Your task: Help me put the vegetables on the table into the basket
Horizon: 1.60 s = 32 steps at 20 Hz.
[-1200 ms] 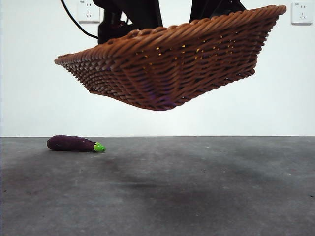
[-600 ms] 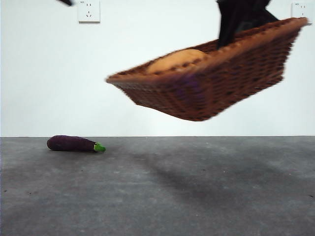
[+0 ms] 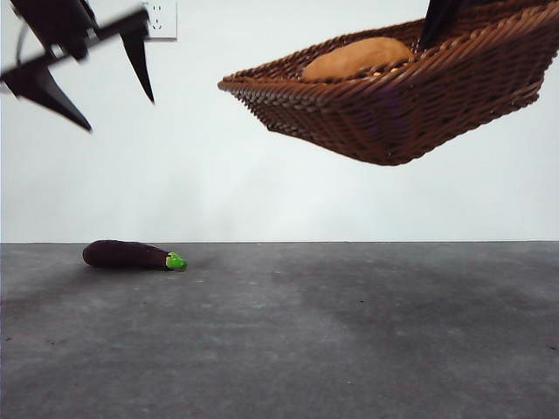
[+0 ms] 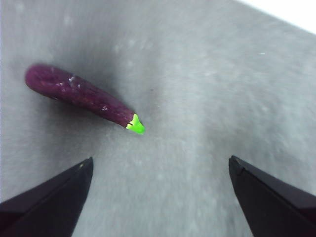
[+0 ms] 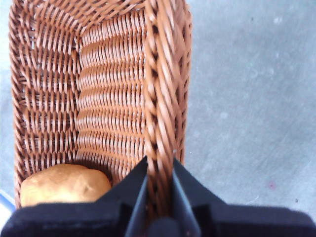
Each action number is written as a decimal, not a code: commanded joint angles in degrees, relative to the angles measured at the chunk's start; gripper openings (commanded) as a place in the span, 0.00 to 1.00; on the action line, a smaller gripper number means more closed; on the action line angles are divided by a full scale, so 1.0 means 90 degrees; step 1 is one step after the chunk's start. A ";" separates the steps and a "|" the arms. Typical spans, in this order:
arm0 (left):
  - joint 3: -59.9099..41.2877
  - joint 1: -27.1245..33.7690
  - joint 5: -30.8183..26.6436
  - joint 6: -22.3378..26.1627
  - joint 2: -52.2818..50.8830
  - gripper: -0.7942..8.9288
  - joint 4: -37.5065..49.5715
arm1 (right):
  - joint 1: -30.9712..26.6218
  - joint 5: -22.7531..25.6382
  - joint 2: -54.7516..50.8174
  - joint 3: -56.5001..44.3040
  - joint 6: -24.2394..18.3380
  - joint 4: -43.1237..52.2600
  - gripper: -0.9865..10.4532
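Note:
The brown wicker basket (image 3: 393, 105) hangs tilted in the air at the upper right of the front view. My right gripper (image 5: 159, 180) is shut on its braided rim (image 5: 160, 113). The orange-brown potato (image 3: 356, 58) lies inside the basket, also seen as the potato (image 5: 64, 184) in the right wrist view. The dark purple eggplant (image 3: 131, 255) with a green tip lies on the table (image 3: 349, 332) at the left. My left gripper (image 3: 87, 78) hovers open high above it; the eggplant (image 4: 81, 96) shows beyond its jaws. The corn is out of view.
A white wall with power sockets (image 3: 162, 17) stands behind the table. The table's far edge runs level behind the eggplant.
The basket has swung up and to the right with the potato in it. My left gripper has come into the front view at the upper left, open. The eggplant has stayed put.

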 commanded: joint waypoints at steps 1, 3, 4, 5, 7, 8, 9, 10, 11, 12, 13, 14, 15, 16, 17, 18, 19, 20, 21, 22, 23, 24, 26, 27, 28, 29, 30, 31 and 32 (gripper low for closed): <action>0.0544 0.0019 -0.0002 -0.0342 0.0733 0.56 -0.0092 | 0.0019 -0.0095 -0.0119 -0.0024 -0.0085 0.0058 0.08; 0.1158 0.0019 -0.0036 -0.0410 0.1341 0.52 -0.0255 | -0.0015 -0.0097 -0.0185 -0.0024 -0.0136 0.0053 0.08; 0.1498 0.0019 -0.0070 -0.0406 0.1637 0.46 -0.0391 | -0.0022 -0.0095 -0.0197 -0.0024 -0.0185 0.0034 0.08; 0.1763 0.0019 -0.0124 -0.0352 0.1889 0.47 -0.0542 | -0.0022 -0.0095 -0.0197 -0.0024 -0.0211 -0.0017 0.08; 0.2069 0.0024 -0.0124 -0.0294 0.2217 0.47 -0.0758 | -0.0039 -0.0097 -0.0197 -0.0024 -0.0367 -0.0107 0.08; 0.2076 0.0036 -0.0129 -0.0194 0.2295 0.47 -0.0687 | -0.0078 -0.0087 -0.0197 -0.0024 -0.0413 -0.0109 0.08; 0.2076 0.0075 -0.0124 0.0172 0.2365 0.47 -0.0585 | -0.0104 -0.0114 -0.0197 -0.0024 -0.0464 -0.0109 0.08; 0.2076 0.0104 -0.0129 0.0806 0.2441 0.48 -0.0544 | -0.0104 -0.0112 -0.0197 -0.0024 -0.0498 -0.0136 0.08; 0.2076 0.0141 -0.0211 0.1605 0.2475 0.48 -0.0607 | -0.0107 -0.0109 -0.0197 -0.0024 -0.0522 -0.0153 0.08; 0.2076 0.0180 -0.0304 0.2307 0.2526 0.54 -0.0648 | -0.0143 -0.0124 -0.0197 -0.0024 -0.0527 -0.0158 0.08; 0.2076 0.0233 -0.0335 0.3157 0.2533 0.60 -0.0731 | -0.0185 -0.0124 -0.0197 -0.0024 -0.0549 -0.0153 0.08; 0.2076 0.0267 -0.0338 0.3895 0.2533 0.60 -0.0777 | -0.0187 -0.0124 -0.0197 -0.0024 -0.0554 -0.0119 0.08; 0.2076 0.0311 -0.0335 0.4714 0.2533 0.60 -0.0840 | -0.0185 -0.0148 -0.0197 -0.0024 -0.0554 -0.0102 0.08; 0.2076 0.0328 -0.0335 0.5408 0.2533 0.60 -0.0891 | -0.0185 -0.0175 -0.0197 -0.0024 -0.0554 -0.0097 0.08; 0.2076 0.0328 -0.0333 0.6467 0.2533 0.61 -0.1015 | -0.0185 -0.0172 -0.0197 -0.0024 -0.0571 -0.0102 0.08; 0.2076 0.0328 -0.0335 0.7458 0.2533 0.61 -0.1158 | -0.0185 -0.0172 -0.0197 -0.0024 -0.0578 -0.0107 0.08; 0.2076 0.0325 -0.0338 0.8646 0.2535 0.64 -0.1336 | -0.0185 -0.0175 -0.0197 -0.0024 -0.0617 -0.0107 0.08; 0.2076 0.0299 -0.0289 0.9377 0.2535 0.64 -0.1382 | -0.0182 -0.0175 -0.0197 -0.0024 -0.0639 -0.0109 0.08; 0.2076 0.0321 -0.0029 0.9916 0.2538 0.65 -0.1282 | -0.0182 -0.0172 -0.0197 -0.0024 -0.0644 -0.0109 0.08; 0.2076 0.0364 0.0092 1.0265 0.2545 0.68 -0.1171 | -0.0180 -0.0175 -0.0197 -0.0024 -0.0648 -0.0121 0.08; 0.2076 0.0369 0.0143 1.0586 0.2545 0.68 -0.0969 | -0.0180 -0.0175 -0.0197 -0.0024 -0.0678 -0.0165 0.08; 0.2076 0.0369 0.0148 1.0741 0.2545 0.68 -0.0746 | -0.0180 -0.0170 -0.0197 -0.0024 -0.0702 -0.0221 0.08; 0.2076 0.0374 0.0085 1.0751 0.2548 0.67 -0.0330 | -0.0180 -0.0172 -0.0197 -0.0024 -0.0789 -0.0311 0.08; 0.2076 0.0374 -0.0022 1.0508 0.2557 0.67 -0.0233 | -0.0180 -0.0194 -0.0199 -0.0024 -0.0809 -0.0306 0.08; 0.2076 0.0386 -0.0019 1.0312 0.2623 0.67 -0.0209 | -0.0180 -0.0289 -0.0199 -0.0024 -0.0816 -0.0289 0.08; 0.2076 0.0425 -0.0005 1.0251 0.2708 0.67 -0.0267 | -0.0180 -0.0393 -0.0199 -0.0024 -0.0816 -0.0248 0.08; 0.2076 0.0483 -0.0005 1.0256 0.2849 0.67 -0.0359 | -0.0180 -0.0444 -0.0199 -0.0024 -0.0816 -0.0231 0.08; 0.2076 0.0520 0.0000 1.0248 0.2963 0.67 -0.0442 | -0.0180 -0.0452 -0.0199 -0.0024 -0.0816 -0.0221 0.08; 0.2076 0.0542 0.0002 1.0248 0.3075 0.67 -0.0493 | -0.0180 -0.0457 -0.0199 -0.0024 -0.0816 -0.0221 0.08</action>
